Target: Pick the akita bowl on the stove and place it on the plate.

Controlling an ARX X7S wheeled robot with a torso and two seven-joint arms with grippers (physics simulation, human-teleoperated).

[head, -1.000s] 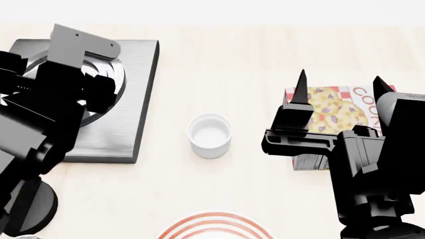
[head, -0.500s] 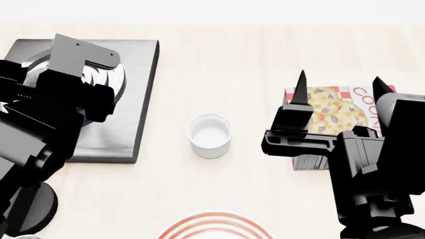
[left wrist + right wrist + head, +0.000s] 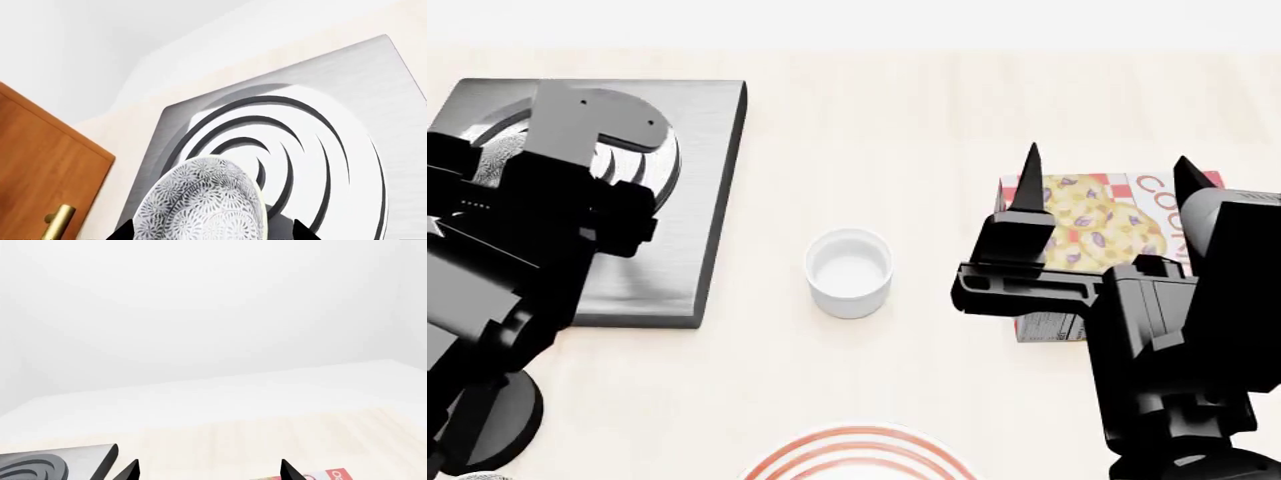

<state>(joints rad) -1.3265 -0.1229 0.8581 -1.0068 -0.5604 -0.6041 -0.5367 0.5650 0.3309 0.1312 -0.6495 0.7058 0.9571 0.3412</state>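
The speckled white-grey akita bowl (image 3: pixel 203 202) sits on the dark grey metal stove (image 3: pixel 694 180), framed between the spread fingers of the left gripper (image 3: pixel 210 232). An off-centre closure could tip it. Right gripper (image 3: pixel 1105 175) is held apart, idle.

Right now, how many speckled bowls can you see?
1. The akita bowl sits on the stove, mostly hidden under the left arm in the head view. Another could be hidden behind the arms.

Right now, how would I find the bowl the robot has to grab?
Look for the grey stove with black rings at the table's left. The akita bowl sits on those rings, between the left gripper's fingertips. It's speckled, unlike the plain white cup.
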